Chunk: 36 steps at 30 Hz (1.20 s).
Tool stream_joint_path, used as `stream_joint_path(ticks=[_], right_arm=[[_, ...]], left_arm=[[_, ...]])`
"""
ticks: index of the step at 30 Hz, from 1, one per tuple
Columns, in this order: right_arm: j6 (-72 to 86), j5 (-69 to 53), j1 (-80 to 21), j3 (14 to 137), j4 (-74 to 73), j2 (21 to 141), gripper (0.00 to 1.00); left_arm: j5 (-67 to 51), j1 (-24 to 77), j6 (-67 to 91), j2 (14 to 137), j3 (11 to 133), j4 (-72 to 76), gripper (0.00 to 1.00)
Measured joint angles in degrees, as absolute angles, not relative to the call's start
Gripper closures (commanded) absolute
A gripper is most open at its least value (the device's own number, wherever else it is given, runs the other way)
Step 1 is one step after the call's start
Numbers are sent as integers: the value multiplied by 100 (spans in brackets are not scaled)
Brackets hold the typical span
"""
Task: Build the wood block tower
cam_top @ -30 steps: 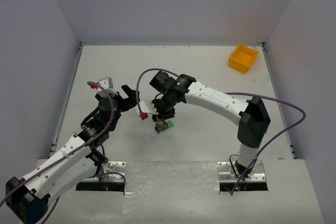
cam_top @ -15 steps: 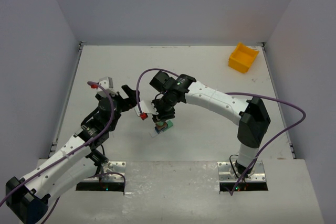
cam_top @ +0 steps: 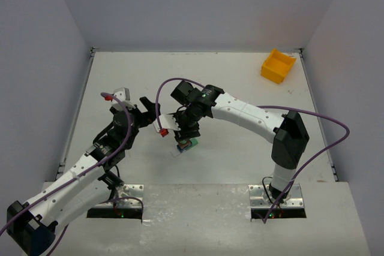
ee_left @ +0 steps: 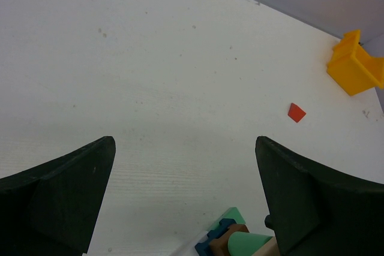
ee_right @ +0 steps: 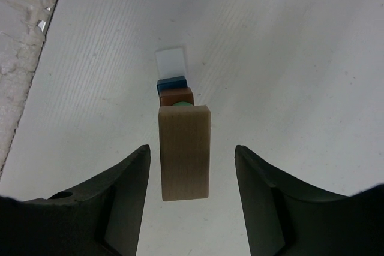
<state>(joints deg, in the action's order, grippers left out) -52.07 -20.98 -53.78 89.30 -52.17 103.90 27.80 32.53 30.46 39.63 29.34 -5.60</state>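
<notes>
The wood block tower [cam_top: 185,144] stands mid-table: a white block [ee_right: 170,61] lowest, then blue, brown and green ones, with a tan block [ee_right: 185,151] on top. My right gripper [ee_right: 191,169] is open just above the tower. Its fingers straddle the tan block with a gap on each side. In the top view the right gripper [cam_top: 188,129] hides most of the stack. My left gripper [ee_left: 186,199] is open and empty, to the left of the tower [ee_left: 235,243]. A loose red block [ee_left: 296,112] lies on the table beyond it.
A yellow plastic bin [cam_top: 278,65] sits at the far right corner and also shows in the left wrist view [ee_left: 357,64]. White walls enclose the table on the left, back and right. The right arm [cam_top: 252,115] arches over the table's middle.
</notes>
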Motion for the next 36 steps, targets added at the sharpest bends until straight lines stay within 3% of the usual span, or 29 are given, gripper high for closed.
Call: stream_joint_path(ticks=[36], right_arm=[[-5234,-2018,-5378,8866,-4984,10179,37]], left_arm=[[2722,3253,3044,3966,2934,-534,0]])
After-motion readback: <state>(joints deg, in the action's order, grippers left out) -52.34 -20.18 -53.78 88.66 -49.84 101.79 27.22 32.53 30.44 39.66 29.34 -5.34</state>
